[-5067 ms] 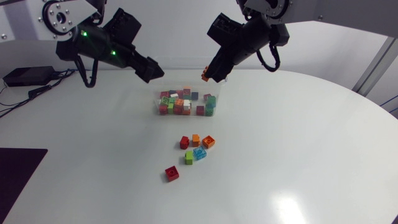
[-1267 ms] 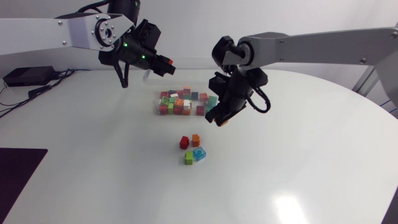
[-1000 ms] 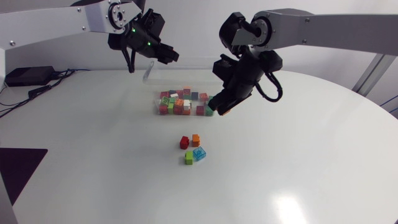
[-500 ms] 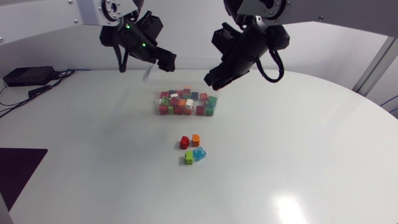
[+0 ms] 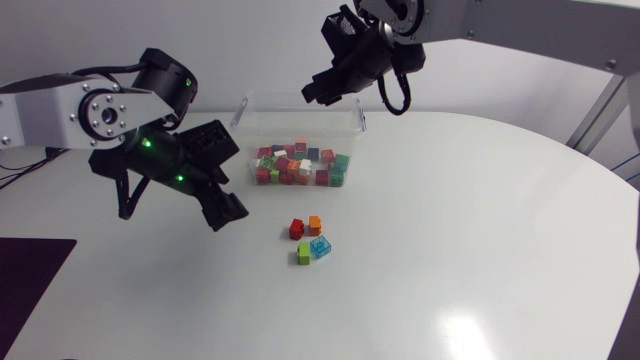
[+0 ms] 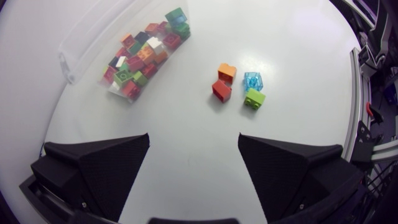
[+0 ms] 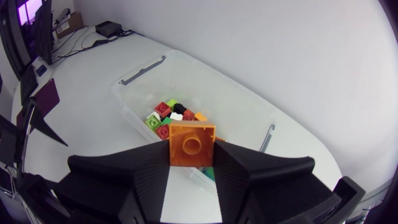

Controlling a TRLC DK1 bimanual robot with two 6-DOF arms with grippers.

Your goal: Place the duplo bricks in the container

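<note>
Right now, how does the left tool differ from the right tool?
The left matte black tool is open and empty; the right matte black tool is shut on an orange duplo brick. The left hangs near the red brick; the right, at the clear plastic container. Both are wedge-fingered.

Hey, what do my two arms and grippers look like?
The left arm and right arm have silver-grey links and black joints. The left gripper and right gripper are matte black, with broad wedge-shaped fingers. Green lights glow on the left wrist.

Clear glossy plastic container (image 5: 300, 112); shiny, probably plastic bricks (image 5: 297, 229); smooth, faintly glossy table (image 5: 470, 250); matt black fingers (image 6: 99, 168).
</note>
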